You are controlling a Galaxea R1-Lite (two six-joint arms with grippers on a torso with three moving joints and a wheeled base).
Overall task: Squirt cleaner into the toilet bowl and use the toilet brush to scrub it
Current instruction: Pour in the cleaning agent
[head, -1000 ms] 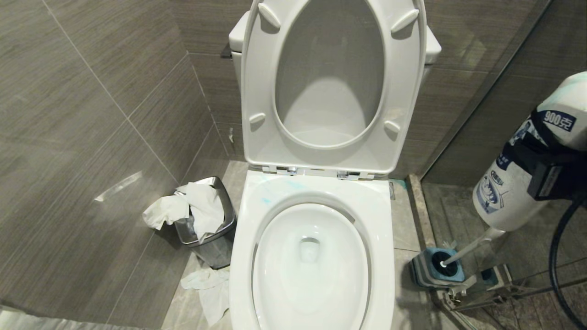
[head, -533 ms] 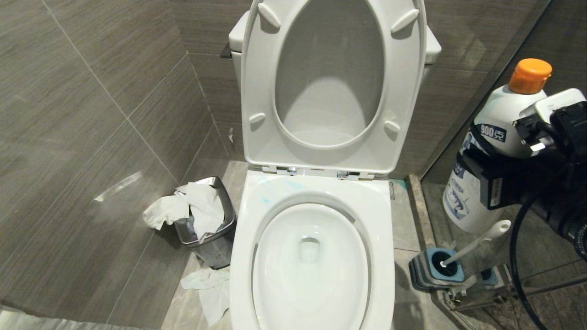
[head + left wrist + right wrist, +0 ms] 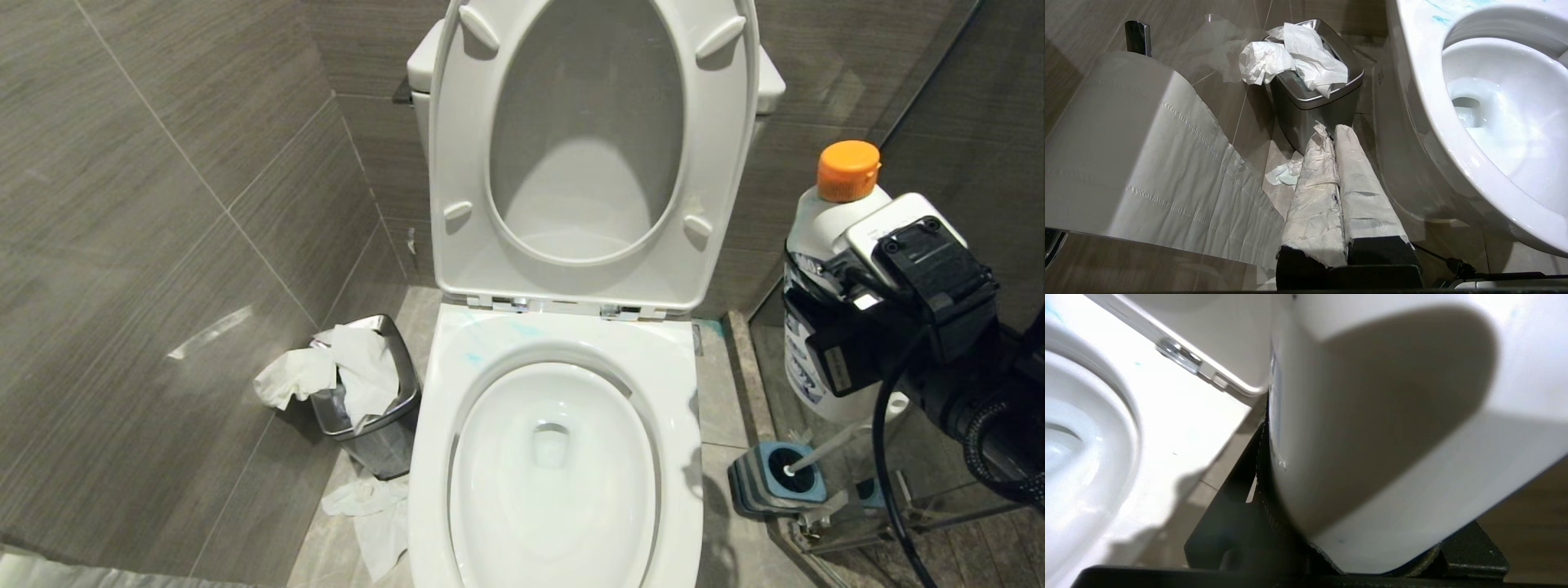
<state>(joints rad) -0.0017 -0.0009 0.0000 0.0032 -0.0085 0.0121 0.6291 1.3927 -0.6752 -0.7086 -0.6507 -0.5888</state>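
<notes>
We hold the cleaner bottle [image 3: 820, 269] upright in the right gripper [image 3: 829, 347], jaws clamped round its body, beside the toilet bowl [image 3: 555, 482] — orange cap [image 3: 848, 170] on. Tipped short of the basin, it may streak the rim. The toilet brush [image 3: 824, 452] stands in its holder [image 3: 775, 480] just below, easy to knock. The left gripper [image 3: 1337, 163] hangs closed and empty near the steel bin [image 3: 1314, 102] — tissue [image 3: 1294, 59] spilling out.

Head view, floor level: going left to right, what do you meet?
Steel bin stuffed with tissue → toilet bowl → toilet brush in its holder, with the right gripper holding the orange-capped cleaner bottle above it.
</notes>
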